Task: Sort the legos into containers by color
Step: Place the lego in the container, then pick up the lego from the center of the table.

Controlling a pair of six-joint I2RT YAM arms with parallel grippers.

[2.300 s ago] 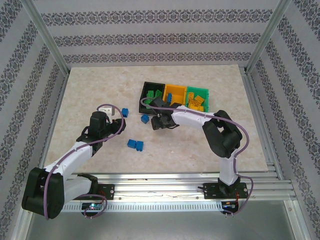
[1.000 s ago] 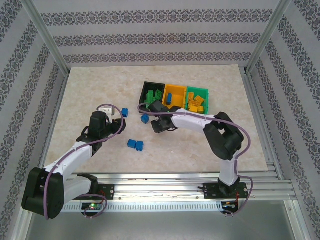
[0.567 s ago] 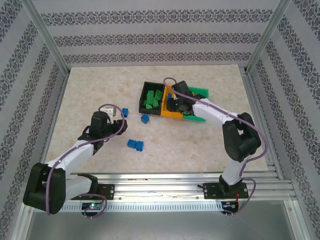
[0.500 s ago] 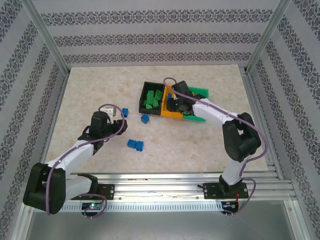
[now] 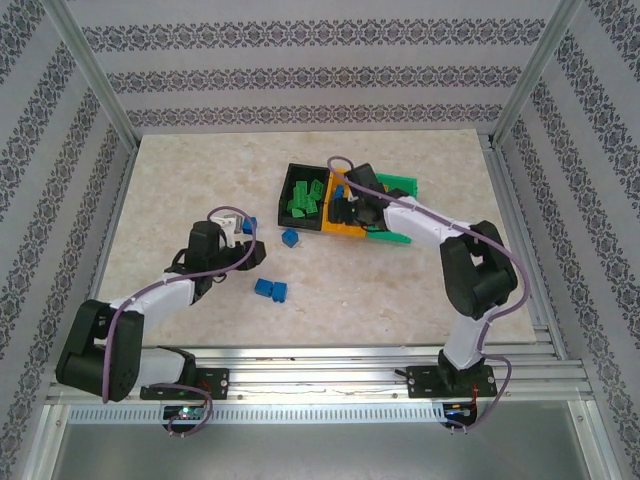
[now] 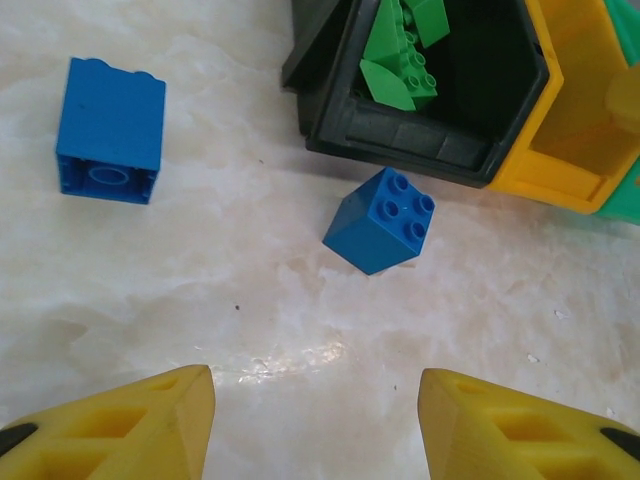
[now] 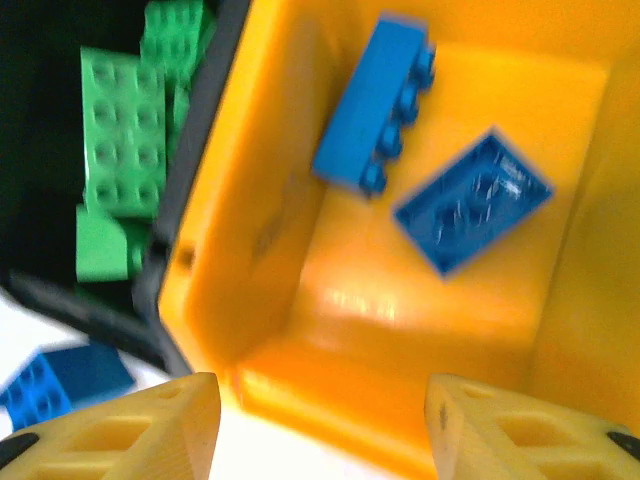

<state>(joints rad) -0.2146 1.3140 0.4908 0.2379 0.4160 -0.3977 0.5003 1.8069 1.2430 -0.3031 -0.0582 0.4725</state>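
Note:
Three joined bins stand mid-table: the black bin [image 5: 291,178] holds green legos [image 5: 303,199], then come the orange bin [image 5: 346,232] and the green bin [image 5: 402,181]. My right gripper [image 5: 346,208] hangs open over the orange bin [image 7: 260,200], with nothing between its fingers. Two blue legos [image 7: 375,98] [image 7: 470,200] lie inside that bin. My left gripper [image 6: 315,430] is open low over the table. A blue lego [image 6: 381,220] sits just ahead of it, in front of the black bin [image 6: 400,140], and another blue lego [image 6: 110,130] lies to the far left.
Two more blue legos [image 5: 271,290] lie together nearer the arms' bases. A small blue lego [image 5: 289,238] sits between the left gripper [image 5: 243,232] and the bins. Yellow legos fill the green bin. Metal frame posts and patterned walls ring the table.
My right gripper has risen from the table in front of the bins to above the orange bin. My left gripper has edged right toward the blue legos.

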